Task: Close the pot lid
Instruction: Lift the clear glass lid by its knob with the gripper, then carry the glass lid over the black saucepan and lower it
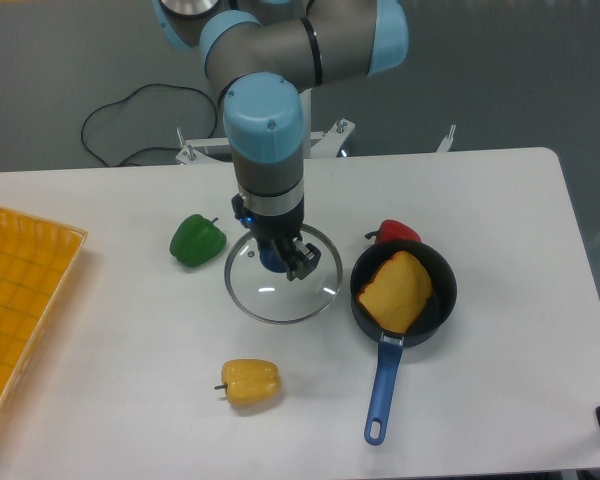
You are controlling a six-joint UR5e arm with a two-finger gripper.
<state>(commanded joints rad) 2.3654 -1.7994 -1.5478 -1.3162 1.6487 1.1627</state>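
Lid [280,296]: a round glass disc with a silver rim, seen against the white table [500,200], just left of the pot and apart from it. Its blue centre knob [270,260] is largely hidden by the gripper.

Pot [404,292]: a small dark pan, uncovered, placed right of the lid, with its long blue handle [382,390] pointed toward the near table edge. A yellow, sponge-like piece [394,290] is contained in it, leaning over the near rim.

Gripper [282,256]: at the lid's centre, the fingers set about the knob; whether they are clamped on it cannot be told. The arm [268,130] is held vertically above the lid.

Surroundings: a red pepper [394,233] is seen just behind the pot; a green pepper [196,240] left of the lid; a yellow pepper [250,382] nearer the front. A yellow tray [20,290] is placed at the left edge.
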